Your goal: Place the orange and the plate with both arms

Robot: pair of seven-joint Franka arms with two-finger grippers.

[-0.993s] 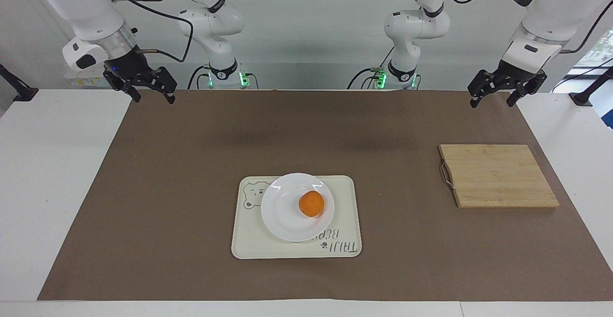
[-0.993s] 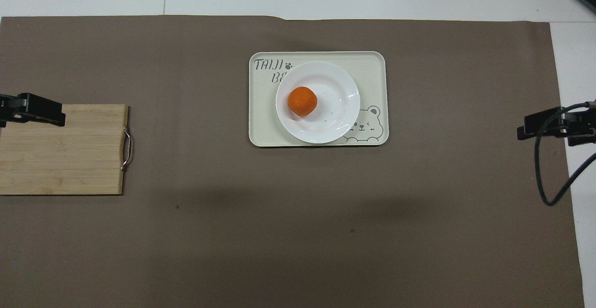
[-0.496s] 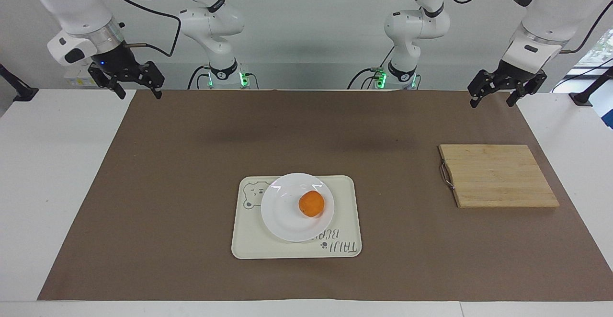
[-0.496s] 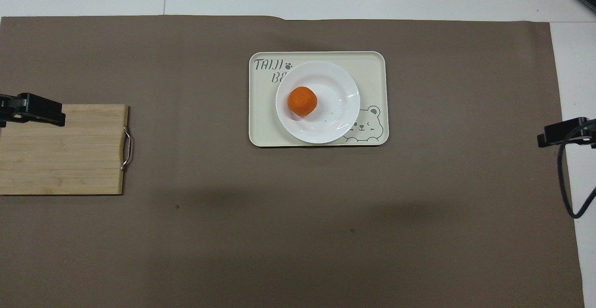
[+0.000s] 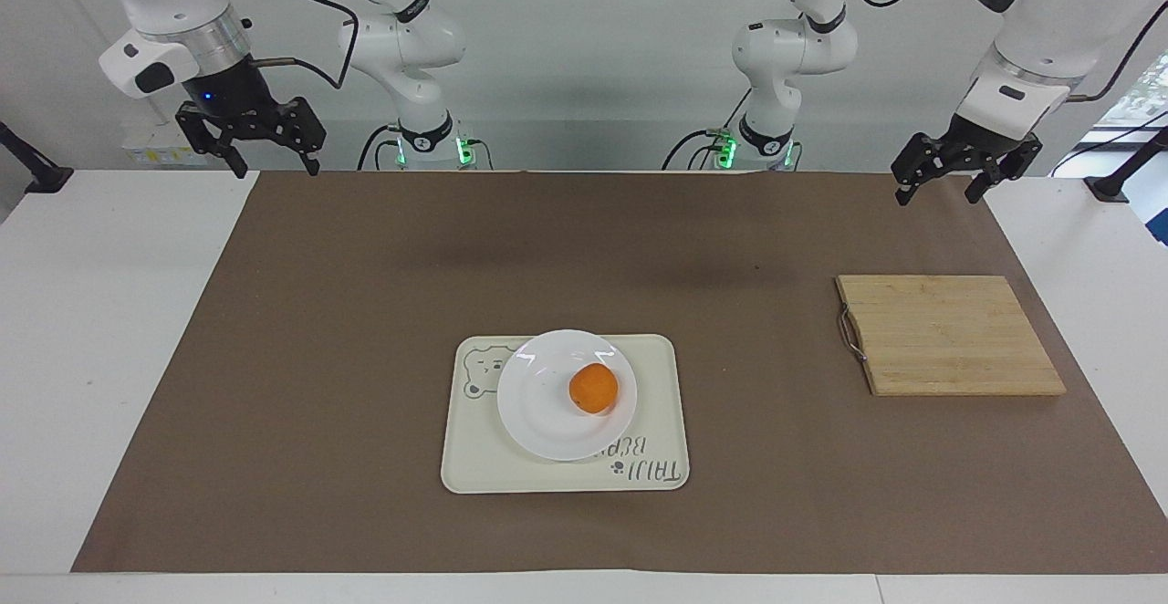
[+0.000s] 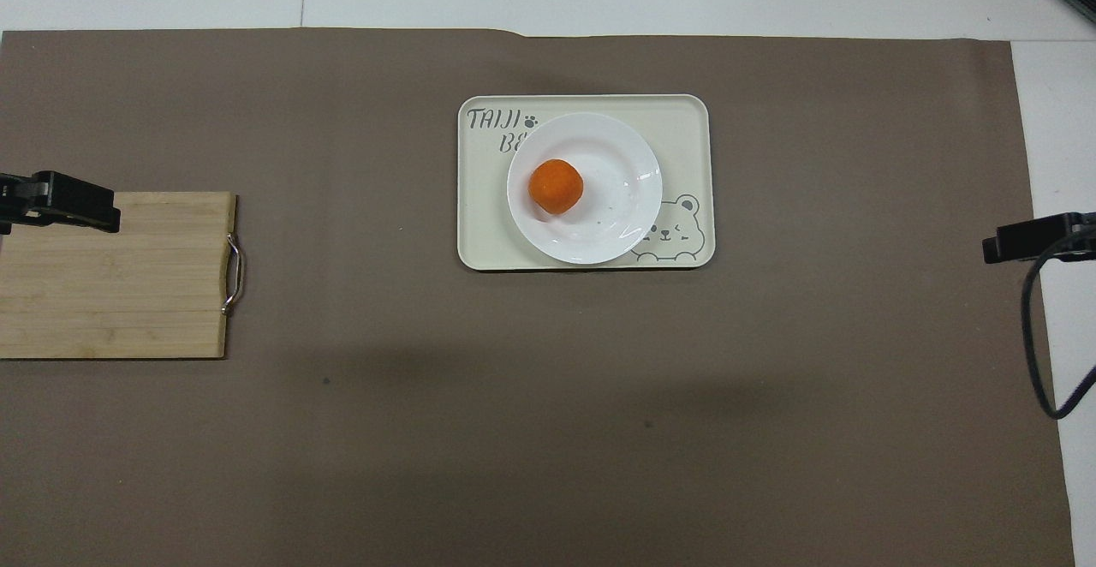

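The orange (image 5: 593, 388) sits in the white plate (image 5: 538, 408), a little off its middle. The plate rests on a cream tray with a bear drawing (image 5: 659, 362) at the middle of the brown mat. They also show in the overhead view: the orange (image 6: 556, 187), the plate (image 6: 621, 199), the tray (image 6: 689, 134). My left gripper (image 5: 938, 195) is open and empty, raised over the mat's left-arm end by the cutting board. My right gripper (image 5: 276, 168) is open and empty, raised over the mat's edge at the right arm's end. Both are well apart from the plate.
A bamboo cutting board with a metal handle (image 5: 949, 335) lies on the mat toward the left arm's end; it also shows in the overhead view (image 6: 120, 284). The brown mat (image 5: 365, 312) covers most of the white table.
My right gripper has drawn back toward the right arm's end of the table and risen a little. My left gripper, the orange and the plate have not moved.
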